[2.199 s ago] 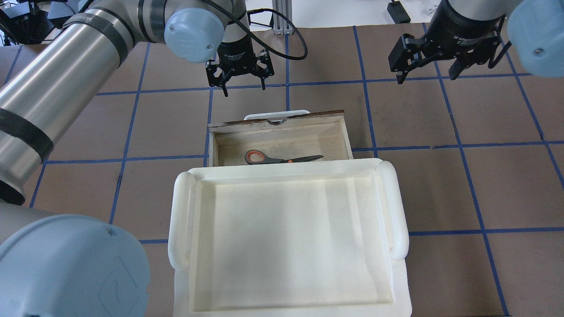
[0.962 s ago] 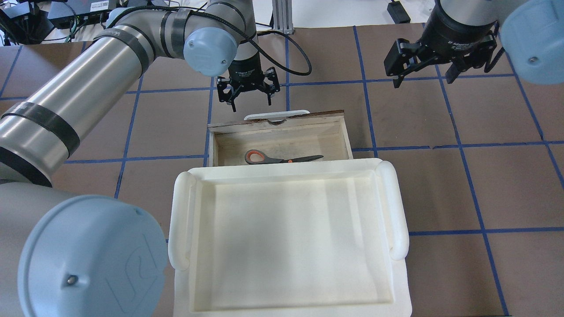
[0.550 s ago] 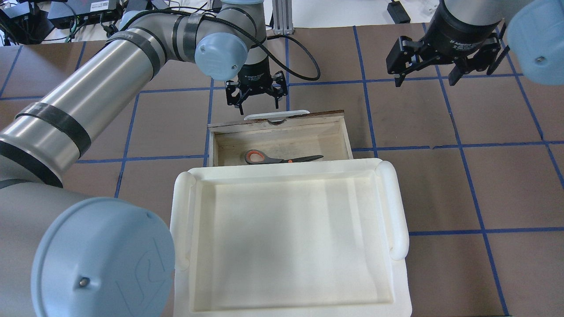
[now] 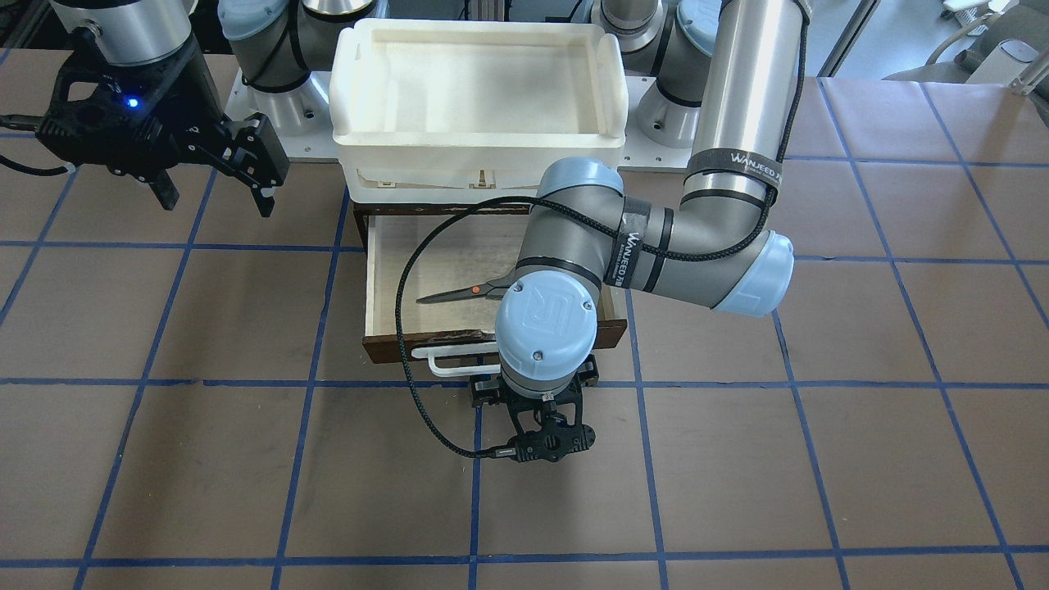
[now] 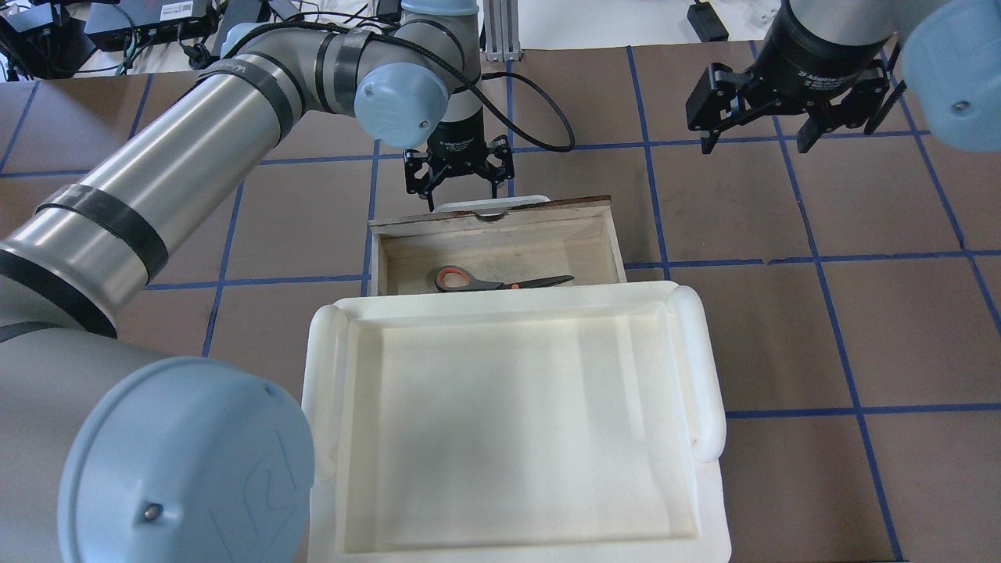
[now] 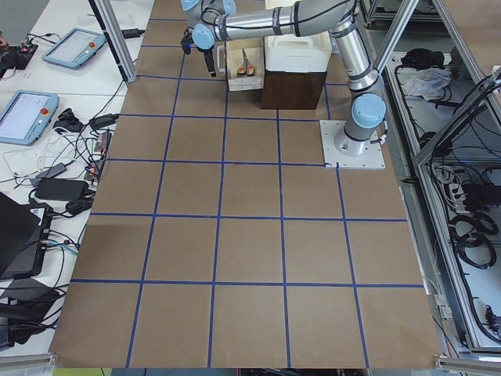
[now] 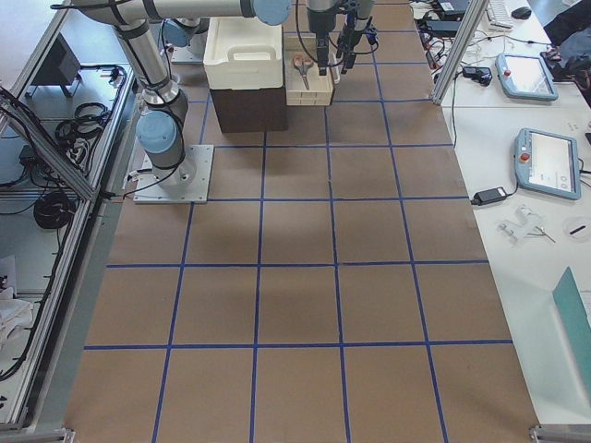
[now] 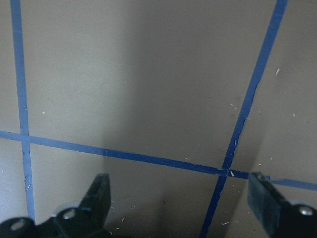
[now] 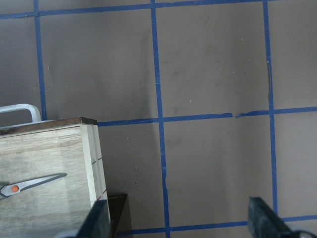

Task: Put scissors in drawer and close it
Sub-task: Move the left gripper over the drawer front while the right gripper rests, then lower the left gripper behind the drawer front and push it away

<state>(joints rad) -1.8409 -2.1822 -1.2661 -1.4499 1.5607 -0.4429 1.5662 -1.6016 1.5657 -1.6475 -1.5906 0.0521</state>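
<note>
The scissors (image 5: 500, 280) lie flat inside the open drawer (image 5: 615, 242), orange-lined loops toward the left; they also show in the front view (image 4: 459, 292) and the right wrist view (image 9: 29, 183). The drawer's white bar handle (image 5: 491, 203) sticks out at its far side. My left gripper (image 5: 461, 189) is open and empty, pointing down just beyond the handle's left part; its wrist view (image 8: 182, 198) shows only bare table and tape lines. My right gripper (image 5: 757, 131) is open and empty, high over the table to the far right of the drawer (image 9: 94, 148).
A large white plastic tray (image 5: 508, 306) sits on top of the dark cabinet (image 6: 293, 90) that the drawer slides out of. The brown table with blue tape grid (image 5: 782, 328) surrounds it. Monitors and cables lie beyond the far table edge.
My left gripper has moved right and nearer, from well beyond the drawer to just behind its handle, staying open. The right gripper has barely shifted. Scissors and drawer have not moved.
</note>
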